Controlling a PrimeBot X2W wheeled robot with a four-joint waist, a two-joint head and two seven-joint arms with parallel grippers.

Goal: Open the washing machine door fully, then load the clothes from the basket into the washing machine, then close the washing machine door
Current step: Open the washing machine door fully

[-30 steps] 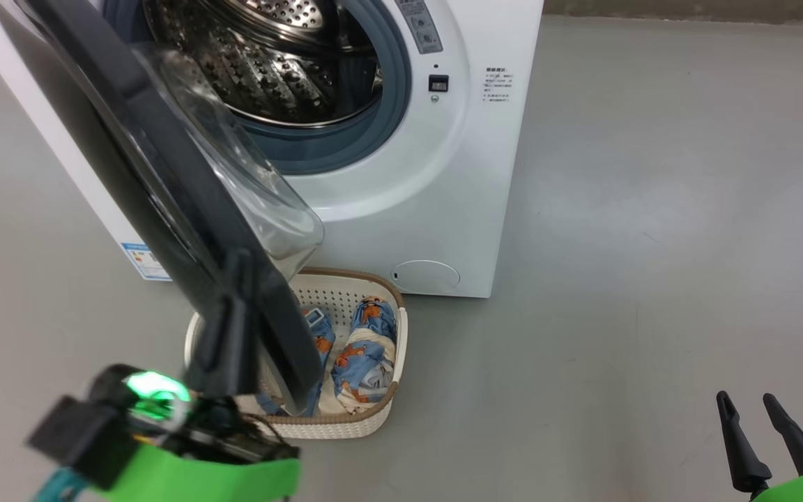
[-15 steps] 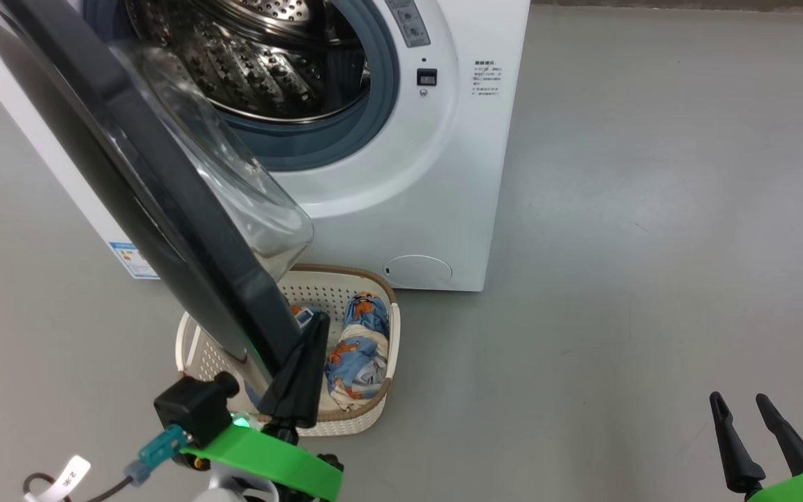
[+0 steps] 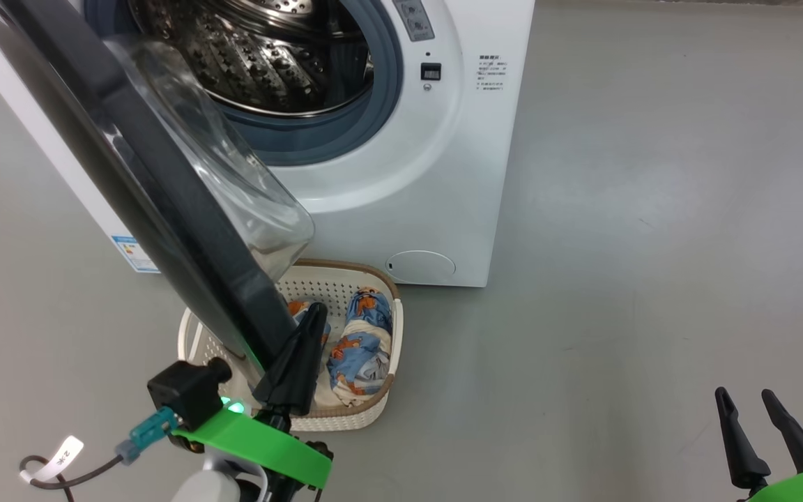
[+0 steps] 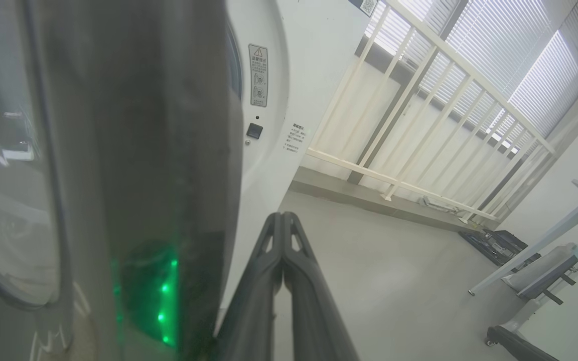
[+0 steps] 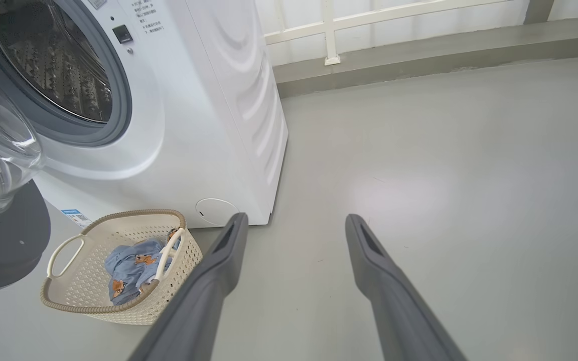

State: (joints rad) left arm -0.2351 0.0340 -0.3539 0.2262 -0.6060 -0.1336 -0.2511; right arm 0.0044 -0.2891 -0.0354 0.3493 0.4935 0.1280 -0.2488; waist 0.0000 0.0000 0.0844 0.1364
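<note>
Grey floor (image 3: 652,209) stretched from 12 to 5 o'clock in head view, soft sheen at 3 o'clock. In left wrist view, white railing (image 4: 419,125) slanted from 12 toward 4 o'clock, with bright slatted blinds (image 4: 520,65) behind it at 1 o'clock. Grey kerb (image 4: 369,198) ran beneath railing. Dark flat case (image 4: 494,245) lay on floor near railing's foot at 4 o'clock. Pale table leg (image 4: 530,249) angled just beside it. Black wheeled base (image 4: 515,343) sat at 5 o'clock. In right wrist view, railing post met kerb at 12 o'clock.
</note>
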